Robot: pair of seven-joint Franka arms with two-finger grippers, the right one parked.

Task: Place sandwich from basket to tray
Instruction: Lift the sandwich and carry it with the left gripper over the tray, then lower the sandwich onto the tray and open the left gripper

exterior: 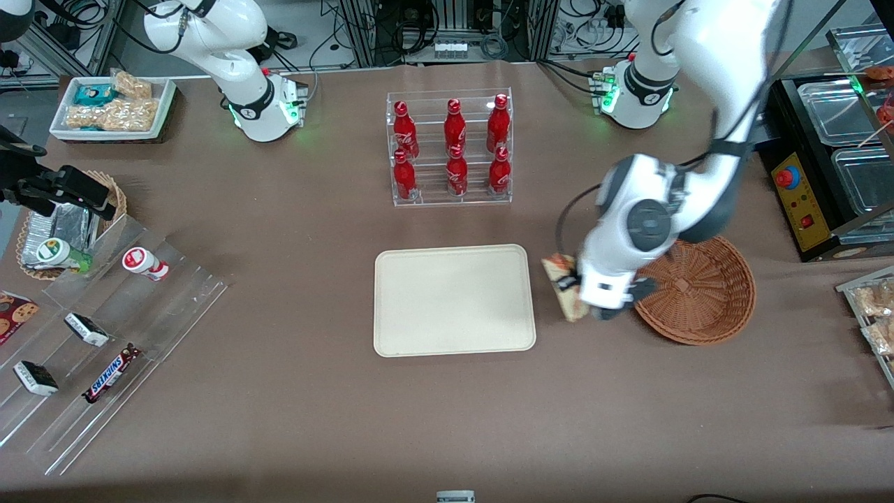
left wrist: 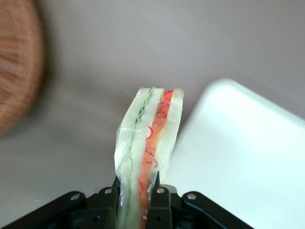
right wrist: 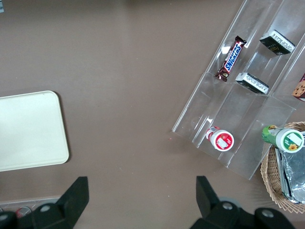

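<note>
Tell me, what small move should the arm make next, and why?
Probably carry on sideways until it is over the tray. The gripper is shut on the sandwich, already out of the basket, but hanging over bare table between basket and tray, just short of the tray's rim.

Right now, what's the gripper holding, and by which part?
The gripper holds the sandwich, clamped across its bread faces at one end, between basket and tray.

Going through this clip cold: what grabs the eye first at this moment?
The gripper, jaws shut on the wrapped sandwich, hangs over bare table between the woven basket and the cream tray, just short of the tray's rim. The basket is empty. Farther from the front camera than the tray stands a clear rack with six red Coca-Cola bottles.
</note>
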